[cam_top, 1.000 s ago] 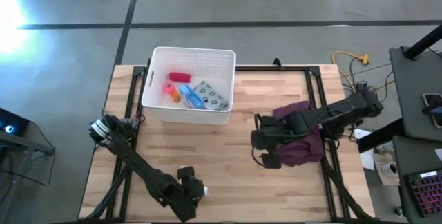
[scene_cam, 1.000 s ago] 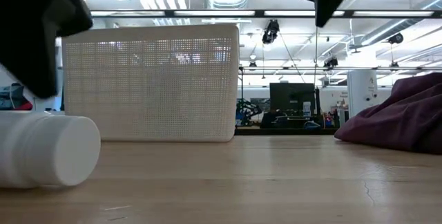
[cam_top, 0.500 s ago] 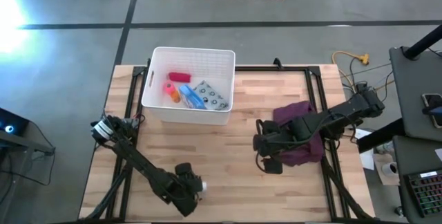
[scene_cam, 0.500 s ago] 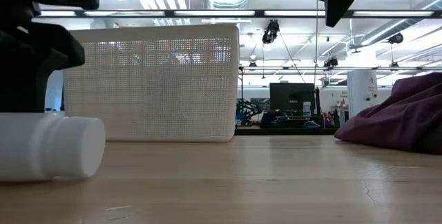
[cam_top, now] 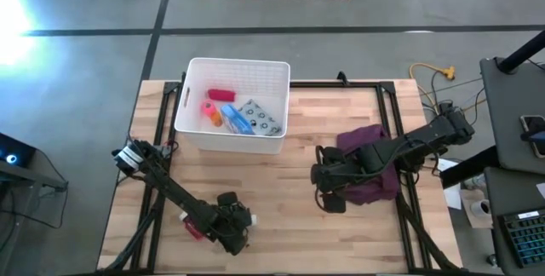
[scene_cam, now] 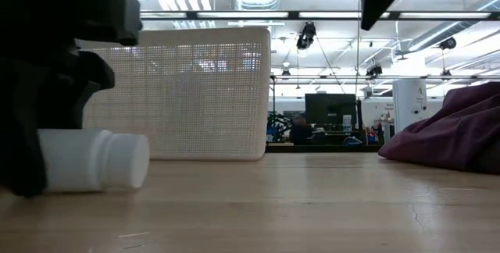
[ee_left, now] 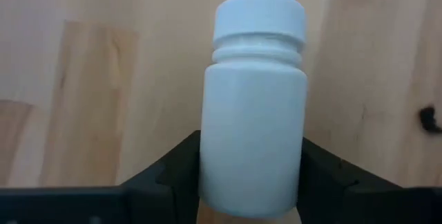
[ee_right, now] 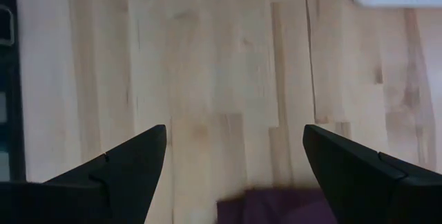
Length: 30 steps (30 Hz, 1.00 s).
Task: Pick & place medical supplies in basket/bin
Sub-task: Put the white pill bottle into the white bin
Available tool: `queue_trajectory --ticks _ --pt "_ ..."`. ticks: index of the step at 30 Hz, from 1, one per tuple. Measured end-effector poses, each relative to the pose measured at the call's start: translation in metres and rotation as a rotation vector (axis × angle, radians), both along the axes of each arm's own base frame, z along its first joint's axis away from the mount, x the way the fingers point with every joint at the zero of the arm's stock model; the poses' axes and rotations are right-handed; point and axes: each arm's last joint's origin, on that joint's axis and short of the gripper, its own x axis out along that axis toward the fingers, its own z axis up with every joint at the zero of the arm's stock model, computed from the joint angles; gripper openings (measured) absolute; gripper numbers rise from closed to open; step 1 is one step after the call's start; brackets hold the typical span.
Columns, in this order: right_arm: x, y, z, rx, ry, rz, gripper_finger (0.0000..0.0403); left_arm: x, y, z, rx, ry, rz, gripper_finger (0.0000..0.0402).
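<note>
A white bottle lies on its side near the table's near edge, with its cap pointing to the table's right. My left gripper is low at the table and shut on it. My right gripper hangs open above bare wood, beside the maroon cloth. The white perforated basket stands at the far left. In it lie red, pink and orange items, a blue-white box and a pale pack. My left gripper pinches the white bottle's body near its bottom end between the two fingers, one on each side. The fingers come low from the table's left and lie along the bottle. The bottle is on its side at table height; I cannot tell whether it is lifted clear.
The basket's wall stands behind the bottle. The maroon cloth is heaped at the table's right, partly under my right arm. A small red thing shows beside my left arm. Bare wood lies between the two grippers.
My left gripper has come lower around the white bottle and moved a little toward the far edge. The bottle still has its cap pointing to the right, and it lies farther from the near edge.
</note>
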Motion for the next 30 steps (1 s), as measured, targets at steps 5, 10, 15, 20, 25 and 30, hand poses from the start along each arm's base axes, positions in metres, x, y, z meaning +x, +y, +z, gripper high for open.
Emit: queue_trajectory --ticks 5,10,15,20,25,30 --pt "-0.004 -0.005 0.012 -0.060 -0.095 -0.044 0.0329 0.007 0.004 0.041 0.023 -0.141 0.053 0.0158" --pt "-0.023 -0.016 0.038 -0.129 -0.226 -0.146 0.0329 -0.001 0.024 0.139 0.122 -0.446 0.224 0.0164" --pt "-0.043 -0.030 0.059 -0.127 -0.332 -0.253 0.0329 -0.036 0.083 0.231 0.353 -0.674 0.424 0.0166" --pt "-0.046 -0.035 0.058 -0.121 -0.340 -0.295 0.0329 -0.070 0.175 0.262 0.450 -0.583 0.649 0.0167" --pt "-0.037 -0.031 0.041 -0.144 -0.279 -0.286 0.0329 -0.094 0.241 0.262 0.392 -0.437 0.785 0.0193" --pt "-0.028 -0.027 0.030 -0.123 -0.227 -0.266 0.0329 -0.104 0.267 0.269 0.326 -0.412 0.838 0.0248"
